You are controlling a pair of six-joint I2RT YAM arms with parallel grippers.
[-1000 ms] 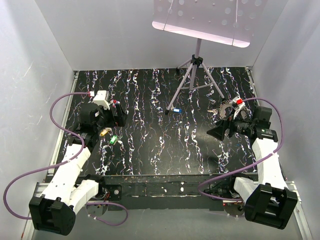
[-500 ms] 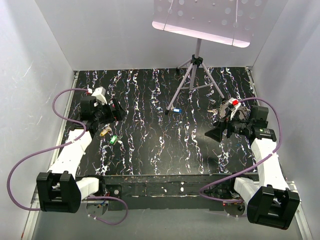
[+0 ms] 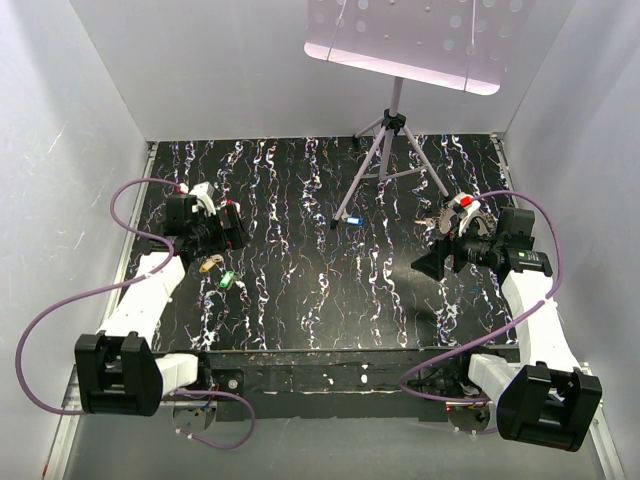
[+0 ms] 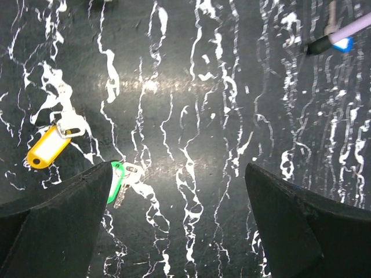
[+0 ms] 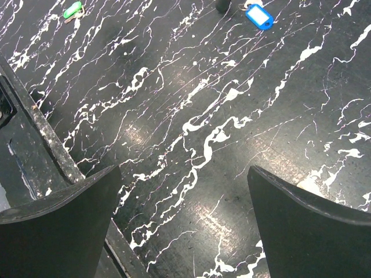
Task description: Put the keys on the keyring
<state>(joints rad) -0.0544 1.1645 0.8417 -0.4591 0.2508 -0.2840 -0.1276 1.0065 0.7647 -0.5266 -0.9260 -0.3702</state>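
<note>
Keyring [image 3: 450,213]: right of centre in the overhead view, flat on the table [image 3: 300,300], just above the right gripper [image 3: 432,263] and partly screened by that arm. The red piece at its upper rim is the right arm's cable plug, not a key. Blue key [image 3: 352,220] lies mid-frame by a foot of the tripod stand [image 3: 392,140]. Yellow key [image 3: 208,265] and green key [image 3: 226,280] lie close together at left, just below the left gripper [image 3: 235,225].

Surface: black, veined white like marble, glossy. White walls [image 3: 60,120] on three sides. A perforated white panel [image 3: 400,40] tops the stand.

Left wrist view: claw spread wide, nothing in it. Yellow key [image 4: 45,147] at left, green key [image 4: 119,178] half hidden by the jaw at left, blue key [image 4: 343,43] in the upper right corner.

Right wrist view: claw likewise wide and empty. Green key [image 5: 72,10] upper left, blue key [image 5: 259,15] at top, near edge of the table [image 5: 35,133] at lower left. Neither wrist view catches the keyring.
</note>
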